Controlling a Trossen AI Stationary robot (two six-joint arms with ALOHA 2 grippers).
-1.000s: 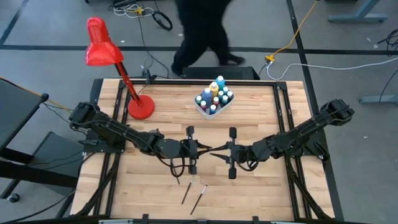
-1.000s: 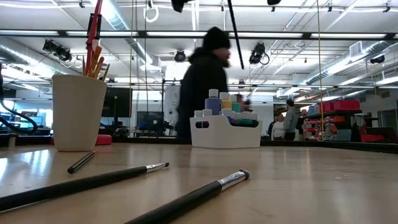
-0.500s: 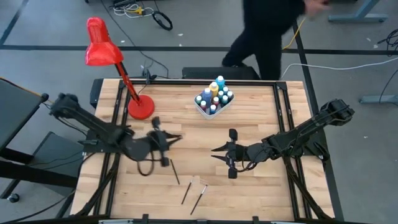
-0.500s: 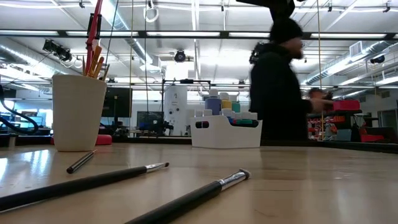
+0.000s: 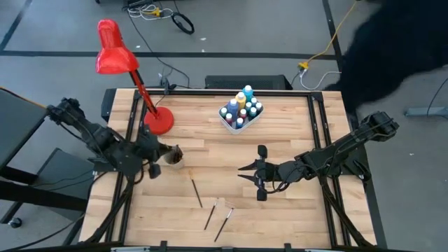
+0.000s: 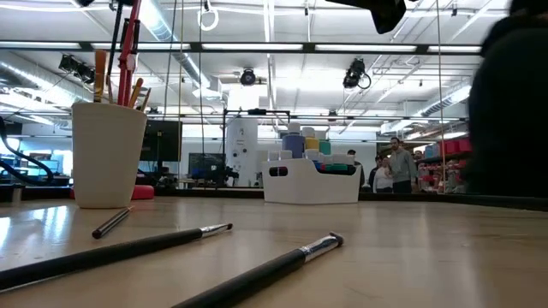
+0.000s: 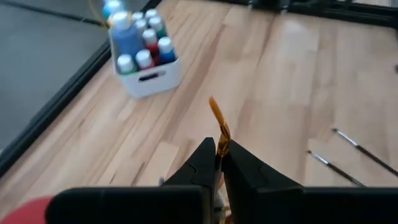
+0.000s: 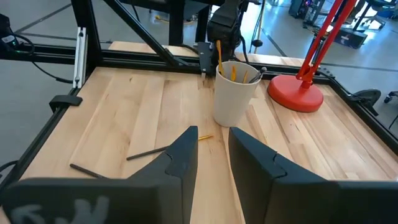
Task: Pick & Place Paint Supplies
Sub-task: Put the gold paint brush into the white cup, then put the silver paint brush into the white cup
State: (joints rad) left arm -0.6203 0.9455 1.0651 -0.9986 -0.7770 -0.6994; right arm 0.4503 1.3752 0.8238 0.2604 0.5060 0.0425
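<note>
Wood-plank table (image 5: 294, 126), thin brushes (image 5: 197, 193) (scattered), beige cup (image 5: 174, 155)

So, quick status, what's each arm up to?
Left gripper shut on a brush, over the cup. Right gripper open, empty, mid-table. Three brushes loose on the table. Nothing in the way.

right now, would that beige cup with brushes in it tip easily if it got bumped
Probably yes. The cup is tall and narrow, and brushes stick out above its rim, raising its weight. It likely slides on the smooth wooden table if nudged low.
</note>
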